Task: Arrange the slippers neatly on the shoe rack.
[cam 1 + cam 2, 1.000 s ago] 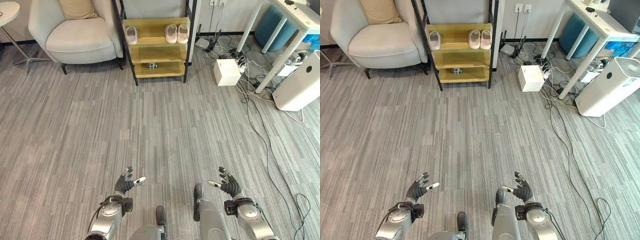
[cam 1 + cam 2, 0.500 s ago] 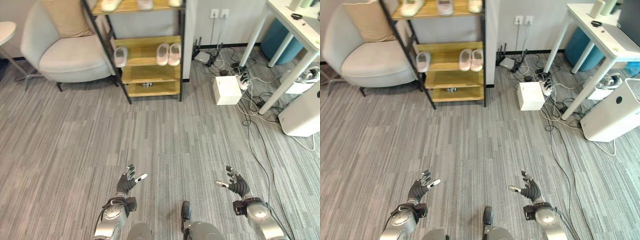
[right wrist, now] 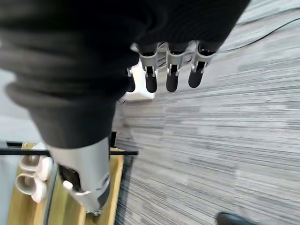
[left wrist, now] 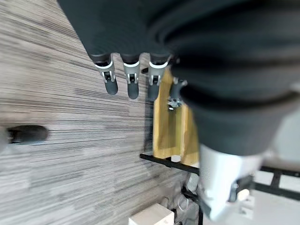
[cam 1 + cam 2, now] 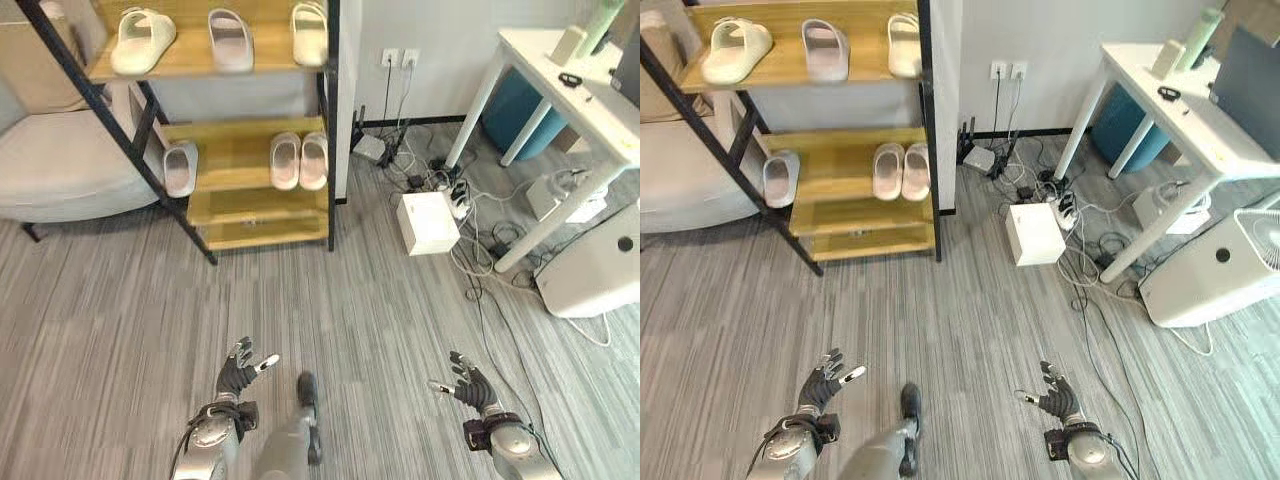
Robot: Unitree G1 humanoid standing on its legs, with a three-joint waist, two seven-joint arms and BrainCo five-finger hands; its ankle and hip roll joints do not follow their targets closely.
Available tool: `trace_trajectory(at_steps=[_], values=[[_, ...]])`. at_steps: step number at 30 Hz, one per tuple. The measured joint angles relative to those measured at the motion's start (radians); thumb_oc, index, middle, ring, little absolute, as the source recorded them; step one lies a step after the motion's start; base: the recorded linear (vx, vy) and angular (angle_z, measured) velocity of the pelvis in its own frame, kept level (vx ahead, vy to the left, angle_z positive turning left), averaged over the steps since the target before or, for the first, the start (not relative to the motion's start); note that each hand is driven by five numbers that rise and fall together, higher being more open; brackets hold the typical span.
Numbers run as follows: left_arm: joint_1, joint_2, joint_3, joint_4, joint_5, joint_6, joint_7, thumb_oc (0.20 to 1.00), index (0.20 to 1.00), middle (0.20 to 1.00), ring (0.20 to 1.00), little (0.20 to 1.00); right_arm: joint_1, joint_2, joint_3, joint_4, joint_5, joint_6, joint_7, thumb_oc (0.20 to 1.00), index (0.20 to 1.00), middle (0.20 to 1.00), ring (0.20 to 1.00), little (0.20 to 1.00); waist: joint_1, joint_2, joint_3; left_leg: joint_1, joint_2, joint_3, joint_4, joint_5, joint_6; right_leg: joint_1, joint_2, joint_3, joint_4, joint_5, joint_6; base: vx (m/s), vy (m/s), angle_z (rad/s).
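— How's the light?
— Bright and even, coming from overhead. The grey floor (image 5: 150, 290) shows no glare.
— Any shadows?
— Only soft ones: under the white table (image 5: 1185, 105) and beneath each shelf of the shoe rack (image 5: 235, 165).
— And up close at the wrists?
— The left hand (image 4: 132, 86) and the right hand (image 3: 172, 79) look dark against the lit floor.

A white box (image 5: 426, 222) sits among cables (image 5: 478, 235) beside a white table (image 5: 560, 92).
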Motion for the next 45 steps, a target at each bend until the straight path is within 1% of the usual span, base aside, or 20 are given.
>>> trace_trajectory(at_steps=[3, 5, 7, 9, 10, 13, 15, 16, 17, 18, 21, 22, 24, 26, 27, 30, 32, 35, 39, 45], values=[[-0.073, 0.018, -0.002, -0.007, 0.001, 0.003, -0.005, 1.000, 1.000, 1.000, 1.000, 1.000, -0.022, 0.022, 0.001, 0.001, 0.000, 0.004, 0.017, 1.000, 1.000, 1.000, 1.000, 1.000, 0.002, 0.004, 0.011, 0.093, -0.040, -0.034, -0.067, -0.033, 0.056, -0.172, -0.041, -0.023, 0.375, -0.017, 0.063, 0.23, 0.227, 0.23], [-0.091, 0.025, -0.004, -0.019, 0.003, -0.001, -0.014, 1.000, 1.000, 1.000, 1.000, 1.000, -0.035, 0.042, 0.001, -0.001, 0.000, 0.004, 0.018, 1.000, 1.000, 1.000, 1.000, 1.000, 0.002, 0.021, 0.016, 0.175, -0.049, -0.063, -0.096, -0.029, 0.016, -0.322, -0.072, -0.025, 0.567, -0.041, 0.091, 0.27, 0.153, 0.28], [-0.108, 0.018, -0.005, -0.018, 0.007, 0.000, -0.014, 1.000, 1.000, 1.000, 1.000, 1.000, -0.040, 0.042, -0.002, -0.014, 0.000, 0.000, 0.019, 1.000, 1.000, 1.000, 1.000, 1.000, -0.004, 0.051, 0.033, 0.220, -0.047, -0.110, -0.108, -0.083, 0.015, -0.493, -0.074, -0.030, 0.632, -0.066, 0.067, 0.35, 0.056, 0.31], [-0.085, 0.016, -0.006, -0.022, 0.007, 0.002, -0.021, 1.000, 1.000, 1.000, 1.000, 1.000, -0.033, 0.042, 0.000, -0.015, 0.000, 0.005, 0.023, 1.000, 1.000, 1.000, 1.000, 1.000, -0.029, 0.089, 0.053, 0.286, -0.038, -0.127, -0.152, -0.095, -0.022, -0.589, -0.074, -0.086, 0.435, -0.064, 0.035, 0.38, -0.071, 0.42], [-0.075, 0.002, 0.002, -0.005, 0.006, 0.004, -0.014, 1.000, 1.000, 1.000, 1.000, 1.000, -0.032, 0.039, 0.002, 0.005, 0.001, 0.006, 0.027, 1.000, 1.000, 1.000, 1.000, 1.000, -0.028, 0.101, 0.060, 0.326, -0.032, -0.131, -0.151, -0.151, -0.031, -0.629, -0.055, -0.112, 0.160, 0.001, -0.012, 0.43, -0.144, 0.04], [-0.086, -0.007, 0.007, 0.004, 0.005, 0.007, -0.010, 1.000, 1.000, 1.000, 1.000, 1.000, -0.010, 0.038, 0.000, 0.009, 0.001, 0.009, 0.028, 1.000, 1.000, 1.000, 1.000, 1.000, -0.061, 0.097, 0.061, 0.396, -0.042, -0.189, -0.149, -0.199, -0.068, -0.630, -0.041, -0.134, -0.215, 0.181, 0.031, 0.32, -0.148, 0.48], [-0.086, -0.012, 0.000, 0.010, 0.003, 0.007, -0.005, 1.000, 1.000, 1.000, 1.000, 1.000, 0.001, 0.041, 0.001, 0.011, 0.001, 0.013, 0.028, 1.000, 1.000, 1.000, 1.000, 1.000, -0.079, 0.077, 0.053, 0.470, -0.036, -0.230, -0.148, -0.222, -0.082, -0.581, -0.022, -0.130, -0.239, 0.267, 0.004, 0.27, -0.163, 0.82], [-0.076, -0.013, -0.004, 0.007, 0.003, 0.007, -0.006, 1.000, 1.000, 1.000, 1.000, 1.000, 0.016, 0.044, 0.001, 0.011, 0.001, 0.010, 0.027, 1.000, 1.000, 1.000, 1.000, 1.000, -0.082, 0.045, 0.034, 0.517, -0.048, -0.227, -0.145, -0.231, -0.097, -0.528, -0.017, -0.120, -0.239, 0.305, -0.049, 0.23, -0.178, 0.74], [-0.065, -0.030, -0.002, 0.008, 0.002, 0.006, -0.004, 1.000, 1.000, 1.000, 1.000, 1.000, 0.012, 0.039, -0.002, 0.025, 0.001, 0.009, 0.027, 1.000, 1.000, 1.000, 1.000, 1.000, -0.078, 0.036, 0.028, 0.532, -0.045, -0.214, -0.090, -0.258, -0.131, -0.492, -0.020, -0.100, -0.239, 0.423, -0.091, 0.18, -0.166, 0.54], [-0.056, -0.046, -0.001, 0.011, -0.002, 0.007, -0.001, 1.000, 1.000, 1.000, 1.000, 1.000, 0.005, 0.033, -0.002, 0.033, 0.002, 0.008, 0.027, 1.000, 1.000, 1.000, 1.000, 1.000, -0.070, 0.036, 0.027, 0.507, -0.037, -0.188, 0.014, -0.275, -0.157, -0.461, -0.009, -0.099, -0.239, 0.456, -0.122, 0.18, -0.152, 0.23], [-0.060, -0.075, 0.002, 0.013, -0.005, 0.004, 0.012, 1.000, 1.000, 1.000, 1.000, 1.000, -0.028, 0.025, -0.005, 0.036, 0.005, -0.002, 0.016, 1.000, 1.000, 1.000, 1.000, 1.000, -0.036, 0.030, 0.029, 0.310, 0.000, -0.144, 0.440, -0.307, -0.191, -0.403, -0.003, -0.105, -0.239, 0.389, -0.154, 0.18, -0.024, 0.15], [-0.083, -0.070, -0.002, 0.008, -0.007, 0.001, 0.015, 1.000, 1.000, 1.000, 1.000, 1.000, -0.041, 0.024, -0.010, 0.036, 0.022, -0.003, 0.008, 1.000, 1.000, 1.000, 1.000, 1.000, -0.027, 0.018, 0.037, 0.221, 0.064, -0.118, 0.453, -0.336, -0.199, -0.357, 0.010, -0.134, -0.238, 0.360, -0.161, 0.20, 0.085, 0.38], [-0.086, -0.048, -0.006, 0.008, -0.007, -0.002, 0.015, 1.000, 1.000, 1.000, 1.000, 1.000, -0.046, 0.024, -0.010, 0.038, 0.023, -0.015, 0.005, 1.000, 1.000, 1.000, 1.000, 1.000, -0.038, 0.016, 0.040, 0.185, 0.158, -0.059, 0.248, -0.325, -0.210, -0.301, 0.017, -0.148, -0.238, 0.317, -0.146, 0.21, 0.128, 0.43], [-0.094, -0.036, -0.005, 0.001, -0.007, -0.002, 0.022, 1.000, 1.000, 1.000, 1.000, 1.000, -0.055, 0.012, -0.011, 0.053, 0.023, -0.015, -0.002, 1.000, 1.000, 1.000, 1.000, 1.000, -0.047, 0.026, 0.050, 0.166, 0.232, -0.054, 0.023, -0.228, -0.254, -0.264, 0.041, -0.159, -0.238, 0.294, -0.131, 0.16, 0.134, -0.10], [-0.076, -0.031, 0.000, -0.015, -0.007, -0.002, 0.026, 1.000, 1.000, 1.000, 1.000, 1.000, -0.059, 0.004, -0.012, 0.042, 0.023, -0.014, -0.009, 1.000, 1.000, 1.000, 1.000, 1.000, -0.042, 0.043, 0.051, 0.164, 0.272, -0.073, -0.058, -0.131, -0.252, -0.241, 0.057, -0.157, -0.238, 0.278, -0.119, 0.21, 0.207, -0.77], [-0.064, -0.052, -0.006, -0.021, -0.005, -0.001, 0.021, 1.000, 1.000, 1.000, 1.000, 1.000, -0.038, -0.015, -0.028, 0.039, 0.023, -0.016, -0.007, 1.000, 1.000, 1.000, 1.000, 1.000, -0.070, 0.087, 0.041, 0.184, 0.260, -0.093, -0.083, -0.064, -0.243, -0.204, 0.062, -0.163, -0.239, 0.241, -0.101, 0.15, 0.178, -0.36], [-0.057, -0.056, -0.005, -0.031, -0.002, -0.001, 0.015, 1.000, 1.000, 1.000, 1.000, 1.000, 0.034, -0.019, -0.043, 0.043, 0.023, -0.004, -0.005, 1.000, 1.000, 1.000, 1.000, 1.000, -0.080, 0.102, 0.013, 0.237, 0.205, -0.092, -0.158, 0.010, -0.200, -0.174, 0.036, -0.160, -0.239, 0.216, -0.050, 0.08, 0.180, 0.15], [-0.047, -0.024, -0.003, -0.032, -0.002, 0.000, 0.014, 1.000, 1.000, 1.000, 1.000, 1.000, 0.044, 0.019, -0.039, 0.043, 0.022, 0.000, 0.011, 1.000, 1.000, 1.000, 1.000, 1.000, -0.074, 0.067, -0.006, 0.236, 0.140, -0.097, -0.158, 0.002, -0.173, -0.169, -0.027, -0.160, -0.239, 0.203, -0.015, 0.03, 0.091, 0.20], [-0.012, 0.012, 0.009, -0.032, -0.002, 0.001, 0.013, 1.000, 1.000, 1.000, 1.000, 1.000, 0.017, 0.034, -0.027, 0.042, 0.020, 0.004, 0.033, 1.000, 1.000, 1.000, 1.000, 1.000, -0.041, 0.061, -0.012, 0.250, 0.100, -0.113, -0.152, -0.005, -0.151, -0.146, -0.064, -0.160, -0.239, 0.198, 0.013, 0.02, 0.004, 0.16], [0.056, -0.021, 0.036, -0.057, -0.003, 0.000, 0.016, 1.000, 1.000, 1.000, 1.000, 1.000, -0.015, 0.022, -0.019, 0.065, 0.020, 0.005, 0.035, 1.000, 1.000, 1.000, 1.000, 1.000, 0.004, 0.082, -0.027, 0.242, 0.120, -0.141, -0.140, 0.005, -0.169, -0.142, -0.039, -0.162, -0.239, 0.192, 0.010, -0.07, 0.074, 0.08]])
